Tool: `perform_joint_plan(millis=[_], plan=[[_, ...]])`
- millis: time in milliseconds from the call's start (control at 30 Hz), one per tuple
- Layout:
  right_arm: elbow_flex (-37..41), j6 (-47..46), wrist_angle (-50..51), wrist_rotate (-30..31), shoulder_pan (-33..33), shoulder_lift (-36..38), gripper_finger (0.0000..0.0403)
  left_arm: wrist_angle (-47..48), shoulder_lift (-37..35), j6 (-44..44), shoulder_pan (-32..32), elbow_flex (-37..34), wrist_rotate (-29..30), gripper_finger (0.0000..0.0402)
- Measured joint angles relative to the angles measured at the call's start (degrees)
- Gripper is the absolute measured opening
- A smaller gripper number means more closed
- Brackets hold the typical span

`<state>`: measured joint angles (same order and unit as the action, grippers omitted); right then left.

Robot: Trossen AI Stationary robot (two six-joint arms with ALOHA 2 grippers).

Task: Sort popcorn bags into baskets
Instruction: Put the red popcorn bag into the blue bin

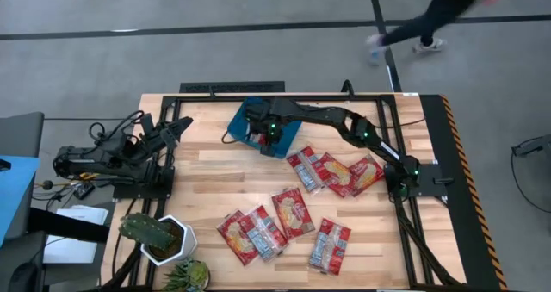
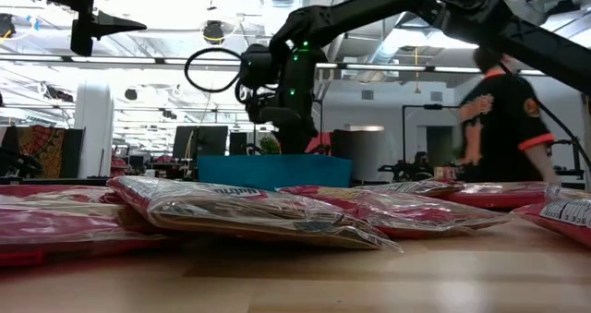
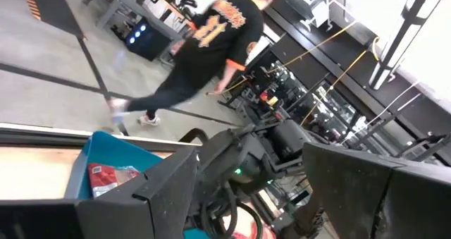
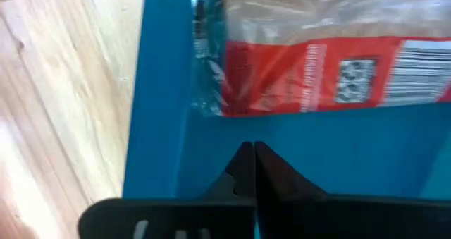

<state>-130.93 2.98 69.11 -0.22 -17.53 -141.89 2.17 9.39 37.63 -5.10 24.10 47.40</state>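
1. High view: teal basket (image 1: 250, 113) at the far middle of the bench (image 1: 215, 176). The right gripper (image 1: 262, 130) reaches over it, hiding most of its inside. 7 popcorn bags (image 1: 293, 210) lie loose on the bench, nearer than the basket. The left gripper (image 1: 179, 127) is parked at the left edge. A cactus pot (image 1: 159, 236) stands at the near left corner. A person (image 1: 435, 16) walks on the floor beyond.
2. Low view: bags (image 2: 249, 211) in front screen the basket's base.
3. Left wrist view: own fingers (image 3: 169, 190) spread apart, empty; a bag (image 3: 109, 179) in the basket.
4. Right wrist view: fingers (image 4: 246, 168) pressed together, empty, inside the basket just beside a bag (image 4: 324, 63).
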Motion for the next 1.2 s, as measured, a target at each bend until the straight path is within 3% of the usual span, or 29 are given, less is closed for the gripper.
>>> perform_joint_plan(millis=[500,700,900,1200], plan=[[-0.8,-2.3,-8.8,-0.6,-1.0,-1.9,0.0017,0.8,0.0,0.1,0.0,0.0,0.3,0.0249],[-3.8,2.8,-11.0,0.0,-0.5,2.4,0.0006,1.8,0.0,0.1,0.0,0.0,0.7,0.0249],[-3.4,3.1,-3.4,-0.3,-1.1,0.1,0.0011,2.3,0.0,0.2,0.0,0.0,1.1,0.0249],[-3.4,3.5,-2.4,0.5,0.0,-4.4,0.0014,3.5,0.0,0.2,0.0,0.0,1.0,0.0249]])
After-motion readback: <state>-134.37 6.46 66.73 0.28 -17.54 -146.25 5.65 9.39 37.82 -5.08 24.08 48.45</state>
